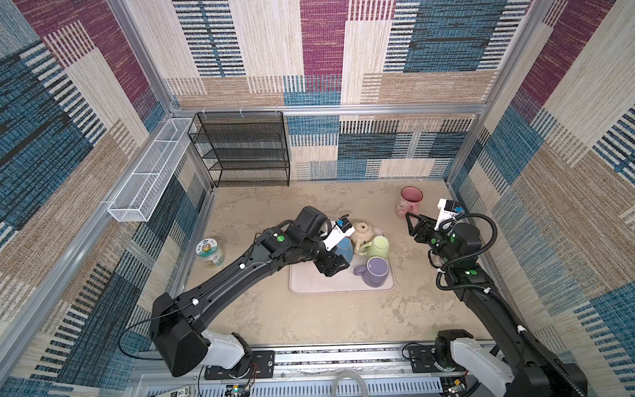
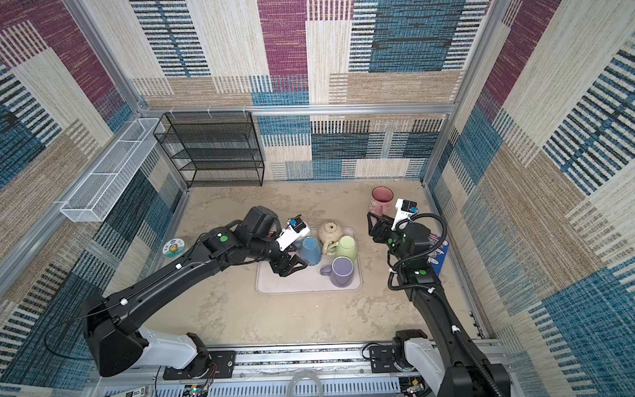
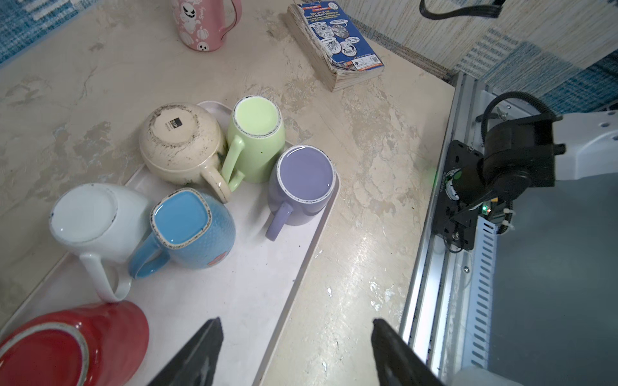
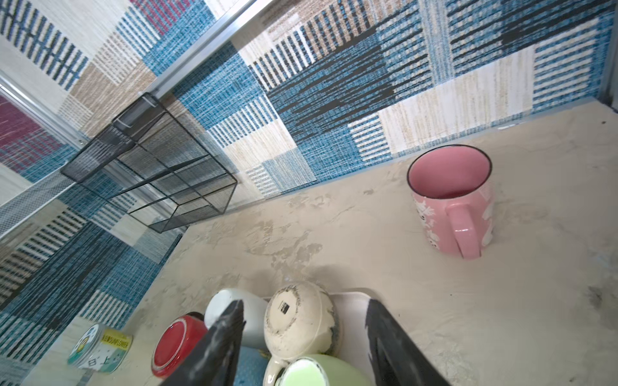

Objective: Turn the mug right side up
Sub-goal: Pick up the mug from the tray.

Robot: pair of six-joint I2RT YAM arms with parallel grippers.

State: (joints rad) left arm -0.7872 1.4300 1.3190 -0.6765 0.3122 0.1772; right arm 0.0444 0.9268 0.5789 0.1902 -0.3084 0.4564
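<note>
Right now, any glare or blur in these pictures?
Left wrist: a bright glare streak on the table, sheen on the purple mug. Right wrist: the tool looks soft up close, the pink mug sharp. Both top views: even light, no strong glare.

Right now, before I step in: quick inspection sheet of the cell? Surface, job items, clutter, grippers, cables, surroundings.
Surface: beige tabletop, blotchy.
Job's things: pink mug upright on the tabletop; cream mug, green mug, purple mug, blue mug, white mug and red mug base-up on the tray.
Clutter: book, tin.
Grippers: left gripper open, empty, over the tray; right gripper open, empty.
Cables: thin cable looping off the left arm; corrugated hose looping on the right arm.
Surroundings: black mesh shelf against the back wall; white wire basket on a side wall.
</note>
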